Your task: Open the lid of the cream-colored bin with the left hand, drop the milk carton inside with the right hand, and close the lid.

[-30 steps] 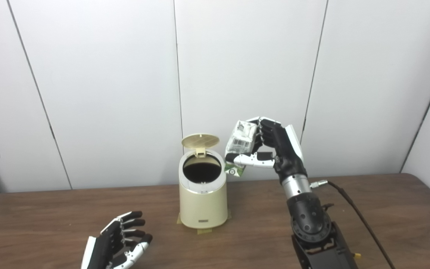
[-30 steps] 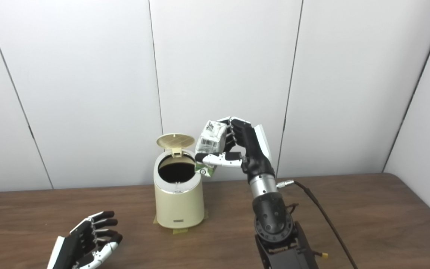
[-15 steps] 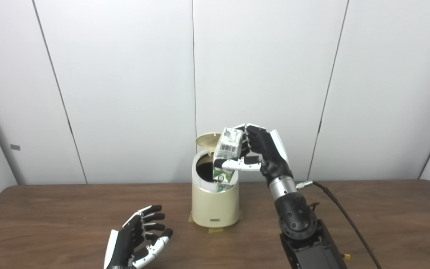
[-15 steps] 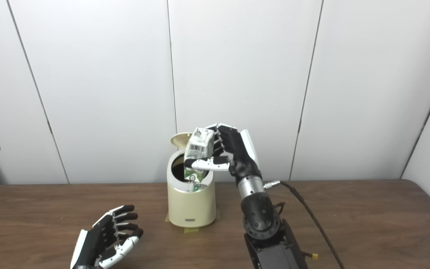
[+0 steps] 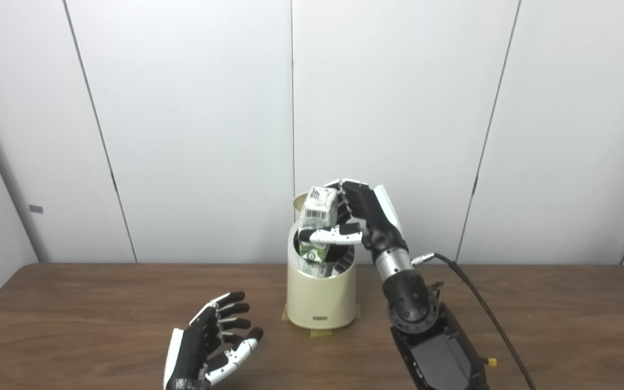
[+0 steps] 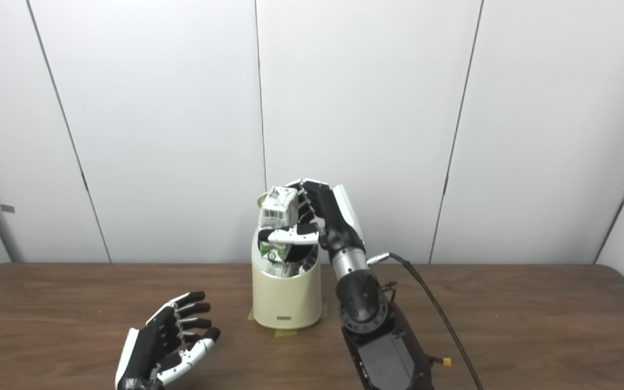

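Observation:
The cream-colored bin (image 5: 321, 292) stands on the wooden table (image 5: 73, 303) with its lid (image 5: 297, 202) flipped up at the back, mostly hidden behind the carton. My right hand (image 5: 363, 219) is shut on the white and green milk carton (image 5: 316, 225) and holds it upright over the bin's mouth, its lower end inside the opening. My left hand (image 5: 212, 341) is open and empty, palm facing right, low at the front left, apart from the bin.
A dark cable (image 5: 485, 309) runs from my right wrist across the table to the right. Tape tabs (image 5: 320, 331) hold the bin's base to the table. White wall panels stand close behind the table.
My right hand has carried the carton left from beside the bin to over its mouth and lowered its end into the opening. The camera has shifted left. My left hand has stayed open.

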